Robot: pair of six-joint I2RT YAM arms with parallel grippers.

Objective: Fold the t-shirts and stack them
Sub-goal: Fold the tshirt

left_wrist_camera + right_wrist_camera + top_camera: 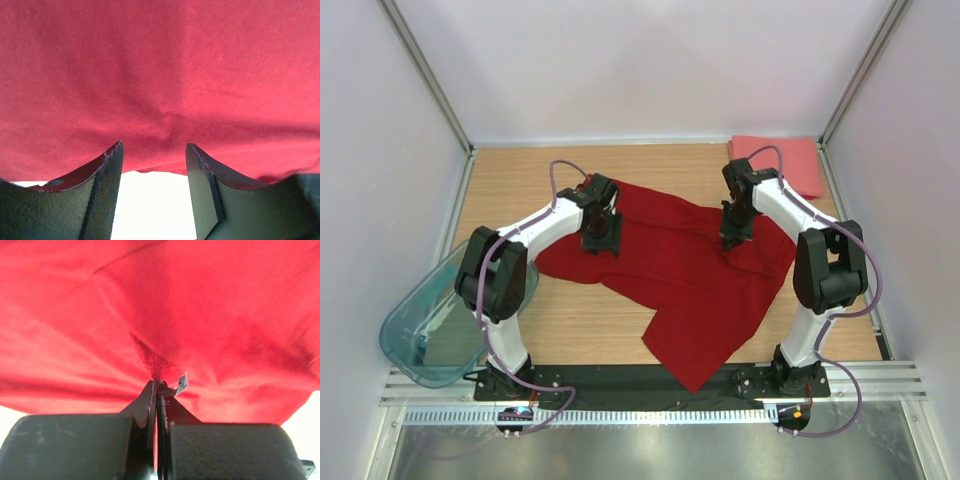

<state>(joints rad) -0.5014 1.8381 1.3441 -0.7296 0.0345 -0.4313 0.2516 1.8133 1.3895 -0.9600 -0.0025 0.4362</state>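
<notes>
My right fingers [144,407] pinch the dark red shirt [690,275], sprawled mid tabletop [520,190]. My left fingers [102,200] are spread at its left part. Pink shirt [792,160] lies folded, far right corner.

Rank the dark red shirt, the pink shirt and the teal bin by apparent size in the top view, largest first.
1. dark red shirt, clearly largest.
2. teal bin.
3. pink shirt, partly behind the right arm and farther away, so second versus third is unsure.
</notes>
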